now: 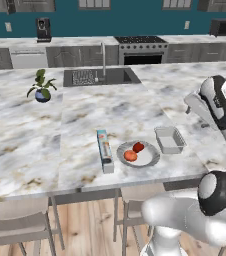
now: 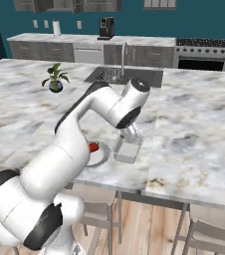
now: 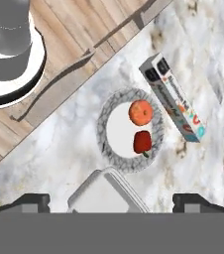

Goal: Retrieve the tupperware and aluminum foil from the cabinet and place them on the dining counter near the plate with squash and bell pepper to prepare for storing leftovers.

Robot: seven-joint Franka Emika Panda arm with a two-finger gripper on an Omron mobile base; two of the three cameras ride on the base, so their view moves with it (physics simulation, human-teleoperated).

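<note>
Tupperware, plate and aluminum foil lie on marble dining counter; gripper jaws spread wide, empty.

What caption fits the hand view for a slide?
Open gripper above the container, beside the plate of two vegetables and the foil box on the marble counter.

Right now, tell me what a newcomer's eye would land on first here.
The big white robot arm reaching over the marble island. Then the trio near the island's front edge: a foil box, a grey plate holding two red-orange vegetables, and a pale plastic container on the plate's other side. The open gripper hovers above that container.
</note>
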